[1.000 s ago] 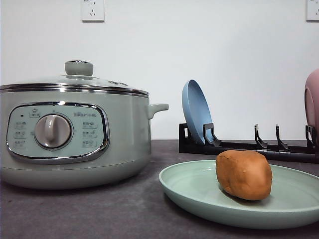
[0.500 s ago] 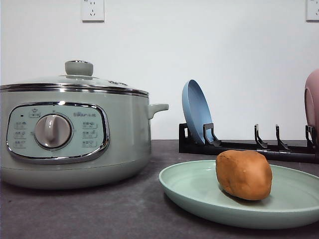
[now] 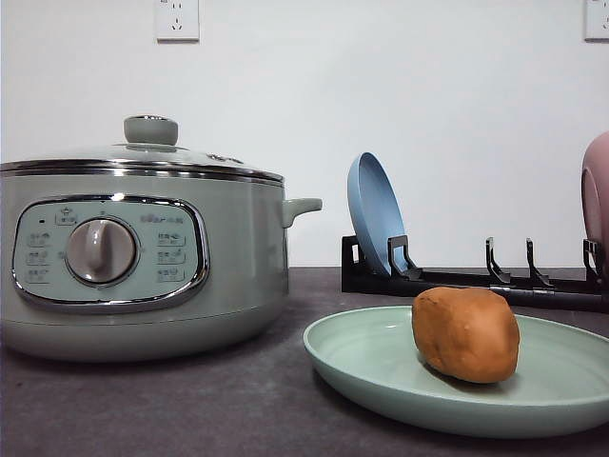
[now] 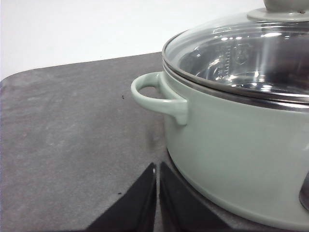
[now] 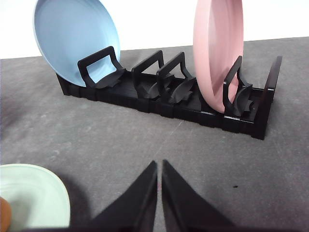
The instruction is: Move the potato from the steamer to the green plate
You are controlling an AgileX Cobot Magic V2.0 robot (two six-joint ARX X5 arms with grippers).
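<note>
the potato (image 3: 466,334) sits on the green plate (image 3: 381,367) at the near right of the dark counter (image 3: 190,409), off-centre toward the plate's middle. to the left, the steamer (image 3: 143,257) stands with its glass lid on and dial facing forward. behind the plate, a black dish rack (image 3: 457,278) holds a blue plate (image 3: 375,213) upright and a pink dish (image 5: 218,53) at its far end. the left tool (image 4: 157,193) rests pressed together beside the steamer; the right tool (image 5: 159,193) likewise, fingers together, empty, facing the rack.
</note>
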